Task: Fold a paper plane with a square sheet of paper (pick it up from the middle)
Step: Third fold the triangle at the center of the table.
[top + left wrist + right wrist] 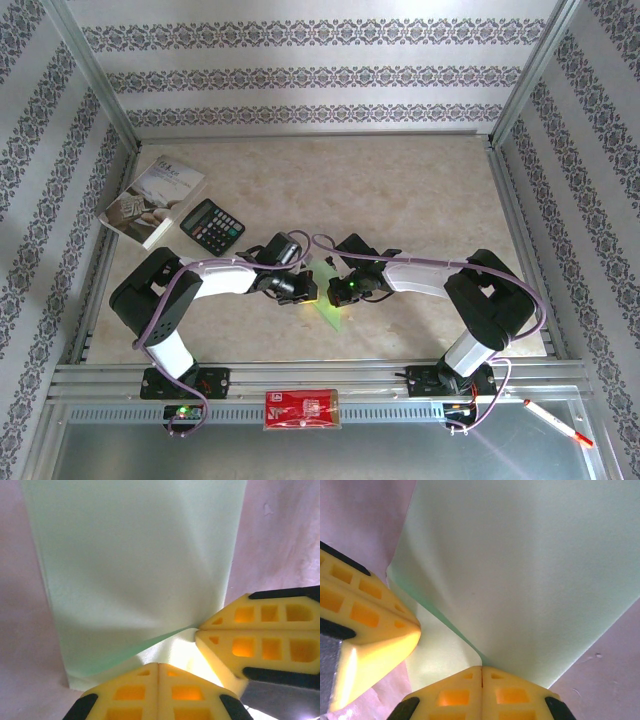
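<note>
You've got the square sheet of paper (331,312) at the centre of the table (420,200). Right gripper (481,669) pinches the lifted flap to fold it over; left gripper (159,666), jaws together, likely pins the lower layer.

At the table's middle the left gripper (312,294) and the right gripper (336,296) meet almost tip to tip over the green paper (333,318), so nothing passes between them. The booklet (153,197) and the calculator (212,226) occupy the far left corner. The far middle and the right side of the table (430,190) are free for a gripper.
</note>
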### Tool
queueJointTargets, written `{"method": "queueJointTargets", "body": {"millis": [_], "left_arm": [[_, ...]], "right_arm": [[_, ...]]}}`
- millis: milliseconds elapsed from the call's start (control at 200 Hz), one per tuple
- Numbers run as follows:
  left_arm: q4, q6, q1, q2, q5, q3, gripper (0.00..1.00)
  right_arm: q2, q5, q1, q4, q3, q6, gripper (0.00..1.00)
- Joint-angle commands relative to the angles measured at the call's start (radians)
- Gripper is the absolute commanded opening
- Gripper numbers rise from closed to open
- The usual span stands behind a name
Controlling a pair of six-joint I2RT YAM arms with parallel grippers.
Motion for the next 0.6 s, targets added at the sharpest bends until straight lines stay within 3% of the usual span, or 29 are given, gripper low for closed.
{"method": "queueJointTargets", "body": {"millis": [0,380,595], "left_arm": [[-0.049,0.030,-0.004,0.011,-0.019,-0.021,0.04],[0.022,-0.006,-0.005,-0.083,0.014,-0.042,0.09],[0.090,-0.031,-0.004,-0.011,0.040,-0.026,0.12]], "right_arm": [[0.035,0.030,0.022,-0.028,-0.029,-0.007,0.03],[0.040,0.032,0.027,-0.029,-0.028,-0.010,0.03],[0.041,0.031,0.028,-0.028,-0.026,-0.009,0.03]]}}
